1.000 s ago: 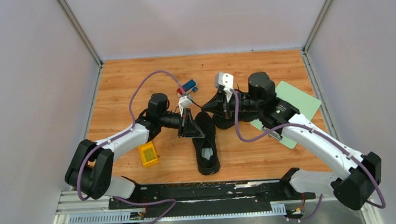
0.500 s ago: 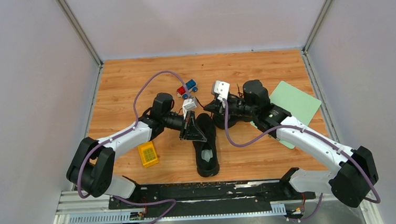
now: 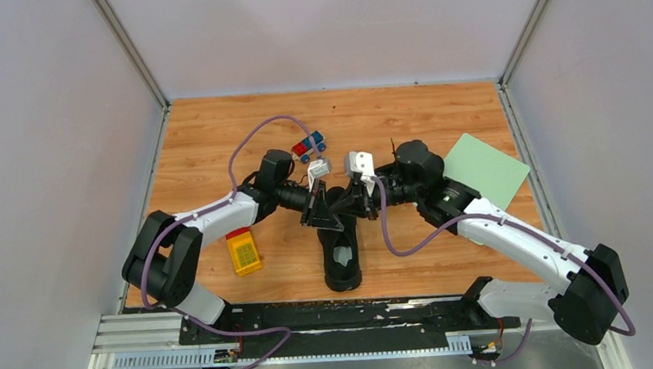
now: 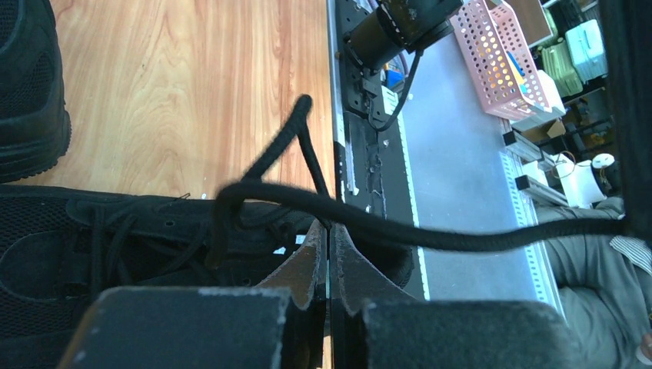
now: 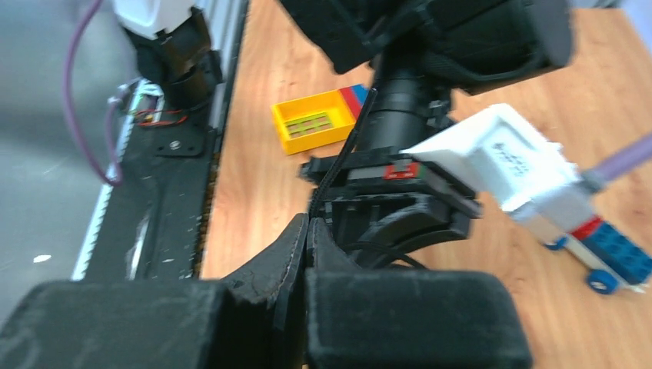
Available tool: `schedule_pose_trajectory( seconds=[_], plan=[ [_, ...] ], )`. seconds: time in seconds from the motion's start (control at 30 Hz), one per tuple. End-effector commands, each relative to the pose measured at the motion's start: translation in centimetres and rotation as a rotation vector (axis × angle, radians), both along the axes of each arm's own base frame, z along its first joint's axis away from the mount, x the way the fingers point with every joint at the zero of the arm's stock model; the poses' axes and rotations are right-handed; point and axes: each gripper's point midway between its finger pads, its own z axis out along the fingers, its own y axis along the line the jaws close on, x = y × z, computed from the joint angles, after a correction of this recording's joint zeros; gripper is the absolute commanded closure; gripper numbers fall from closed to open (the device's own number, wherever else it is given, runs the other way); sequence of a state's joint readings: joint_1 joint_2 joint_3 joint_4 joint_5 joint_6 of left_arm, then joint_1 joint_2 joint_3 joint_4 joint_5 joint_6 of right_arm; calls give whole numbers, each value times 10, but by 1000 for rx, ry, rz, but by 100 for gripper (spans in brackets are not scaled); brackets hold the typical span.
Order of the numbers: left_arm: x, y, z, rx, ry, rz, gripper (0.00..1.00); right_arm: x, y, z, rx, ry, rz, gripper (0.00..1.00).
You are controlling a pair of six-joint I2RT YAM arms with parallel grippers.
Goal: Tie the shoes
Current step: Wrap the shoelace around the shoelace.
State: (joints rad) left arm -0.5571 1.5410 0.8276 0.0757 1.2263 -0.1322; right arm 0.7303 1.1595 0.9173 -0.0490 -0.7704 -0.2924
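My left tool (image 4: 328,238) is pinched fully together, and a strand of the black lace (image 4: 430,232) runs down into its tips; a second stretch of lace crosses slackly in front of them toward the right edge of the left wrist view; my right tool (image 5: 307,231) is likewise closed tight, with a thin lace strand rising from its tips toward the upper middle of the right wrist view; in the overhead view both tools meet at the centre, over the top end of one black shoe (image 3: 342,261), which lies lengthwise on the desk (image 3: 215,131); the second shoe (image 4: 27,84) shows in the upper left of the left wrist view; a yellow box (image 3: 243,251) sits left of centre, a toy car (image 3: 308,143) above, and a green mat (image 3: 487,169) at right.
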Motion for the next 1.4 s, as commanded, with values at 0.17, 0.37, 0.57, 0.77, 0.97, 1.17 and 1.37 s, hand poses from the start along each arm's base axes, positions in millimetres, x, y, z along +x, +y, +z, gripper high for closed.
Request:
schedule_pose_trajectory(
  seconds=[0.17, 0.37, 0.57, 0.77, 0.97, 1.17, 1.37],
  plan=[
    [7, 1, 17, -21, -17, 5, 100, -53, -19, 5, -46, 52, 151, 100],
    [1, 9, 21, 0, -28, 15, 100, -68, -40, -3, -87, -35, 164, 100],
    [4, 12, 14, 26, -20, 48, 100, -83, -44, -14, -101, -26, 196, 100],
    [0, 14, 15, 16, -21, 27, 100, -90, -59, -36, -186, -69, 231, 100],
    [-4, 18, 8, 30, -54, 11, 100, -99, -77, -74, -252, -143, 265, 100],
    [-6, 21, 6, 36, -82, 1, 100, -93, -79, -99, -287, -218, 289, 100],
    [-9, 23, 3, 35, -107, -20, 100, -80, -77, -121, -351, -242, 285, 90]
  ],
)
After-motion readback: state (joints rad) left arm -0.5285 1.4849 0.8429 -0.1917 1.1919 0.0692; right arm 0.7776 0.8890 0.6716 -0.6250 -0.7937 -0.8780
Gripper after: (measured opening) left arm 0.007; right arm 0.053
